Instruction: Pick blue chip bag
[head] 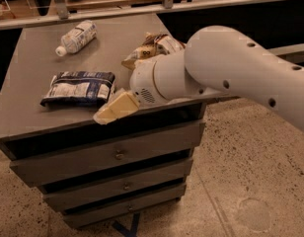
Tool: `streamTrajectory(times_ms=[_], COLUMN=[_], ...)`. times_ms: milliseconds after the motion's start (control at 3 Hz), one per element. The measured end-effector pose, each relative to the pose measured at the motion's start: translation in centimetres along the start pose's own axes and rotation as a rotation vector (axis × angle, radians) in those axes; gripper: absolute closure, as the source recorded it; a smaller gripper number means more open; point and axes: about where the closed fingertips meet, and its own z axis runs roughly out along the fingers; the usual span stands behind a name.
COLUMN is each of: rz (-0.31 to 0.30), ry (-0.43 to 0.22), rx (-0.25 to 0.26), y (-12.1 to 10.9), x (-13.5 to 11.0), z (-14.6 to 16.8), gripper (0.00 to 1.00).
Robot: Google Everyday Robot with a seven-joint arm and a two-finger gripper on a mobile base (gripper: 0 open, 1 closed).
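The blue chip bag lies flat on the left part of the grey cabinet top; it is dark navy with a large white panel. My gripper is cream-coloured and hangs low over the front edge of the top, just right of the bag's near right corner. It is empty. The big white arm reaches in from the right and hides the right part of the top.
A yellow-tan and brown chip bag lies behind the arm at the right edge of the top. A clear plastic bottle with a white label lies on its side at the back left. The cabinet has several drawers. A speckled floor lies to the right.
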Motion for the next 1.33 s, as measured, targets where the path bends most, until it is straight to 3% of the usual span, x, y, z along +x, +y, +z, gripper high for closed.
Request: streamTrajectory(times_ms=[667, 1333], rz=[0.036, 0.035], ry=[-0.066, -0.095], rx=[-0.016, -0.082], y=[-0.3, 0.1], x=[-1.1, -1.7], z=[5.6, 10.0], gripper=[0.00, 0.00])
